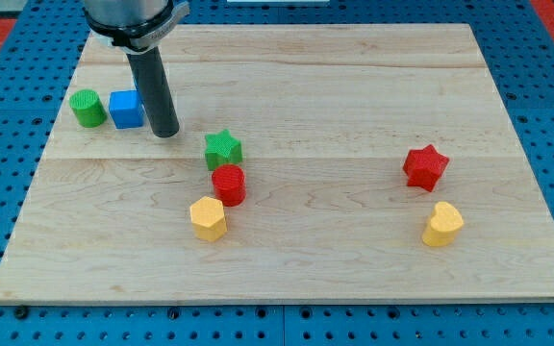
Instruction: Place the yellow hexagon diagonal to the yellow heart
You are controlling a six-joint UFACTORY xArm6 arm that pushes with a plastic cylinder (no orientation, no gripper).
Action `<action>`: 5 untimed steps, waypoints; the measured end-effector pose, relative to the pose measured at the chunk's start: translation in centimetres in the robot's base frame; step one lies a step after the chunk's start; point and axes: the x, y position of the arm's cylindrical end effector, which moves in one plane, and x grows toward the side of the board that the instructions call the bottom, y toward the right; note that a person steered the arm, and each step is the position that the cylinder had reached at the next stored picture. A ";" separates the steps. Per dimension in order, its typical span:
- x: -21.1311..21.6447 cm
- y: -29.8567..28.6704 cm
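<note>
The yellow hexagon (pixel 208 217) lies left of the board's middle, toward the view's bottom. The yellow heart (pixel 442 224) lies far to its right, near the view's bottom right. My tip (pixel 165 133) stands at the view's upper left, just right of the blue cube (pixel 126 110), above and left of the yellow hexagon and well apart from it. A red cylinder (pixel 229 185) touches the hexagon's upper right, and a green star (pixel 223 149) sits just above the cylinder.
A green cylinder (pixel 88 108) stands left of the blue cube near the board's left edge. A red star (pixel 424 166) lies just above the yellow heart. The wooden board (pixel 354 86) rests on a blue pegboard surface.
</note>
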 end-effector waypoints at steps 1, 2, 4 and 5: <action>2.8 -4.0; 8.8 -4.6; 10.1 1.6; 13.0 3.2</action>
